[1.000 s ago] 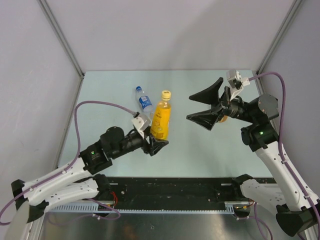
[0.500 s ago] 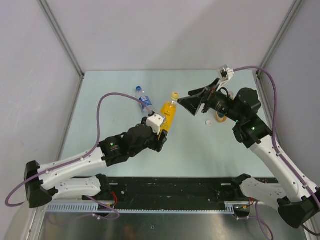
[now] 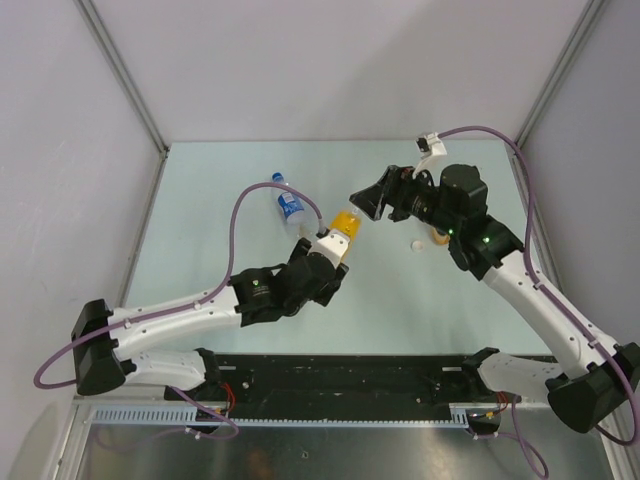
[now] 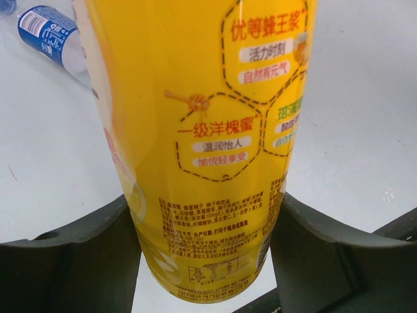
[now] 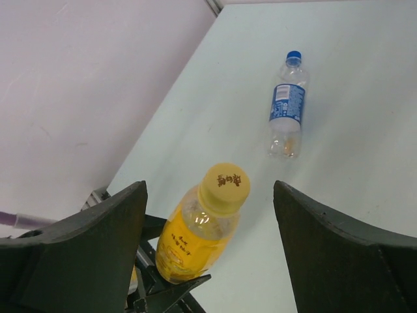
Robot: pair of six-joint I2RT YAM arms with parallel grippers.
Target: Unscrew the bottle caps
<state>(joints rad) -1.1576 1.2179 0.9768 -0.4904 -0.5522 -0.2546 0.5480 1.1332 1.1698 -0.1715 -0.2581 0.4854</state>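
Near the middle of the table [image 3: 200, 250], the left gripper [image 3: 328, 268] is clamping the lower body of the yellow bottle [image 4: 202, 130], its two fingers pressing on either side and presenting the bottle's top toward the other arm. The right gripper [image 3: 368, 203] is hanging just above that top with its jaws standing wide apart, one on each side of the yellow cap [image 5: 224, 186] and neither touching it. The cap is sitting squarely on the neck, so this one is looking fully screwed on, and the step in hand is closing on it and turning. Farther back on the left, the clear bottle [image 3: 289, 205] is lying on its side, well apart from both arms, and it is wearing its blue cap [image 5: 294, 56], so that one is waiting too. On the right, a small pale cap [image 3: 417, 244] is lying loose on the table, just beside what is showing of the orange bottle [image 3: 438, 237], which the right arm is mostly hiding. Going by that, one cap of the three is probably off already, and two are remaining.
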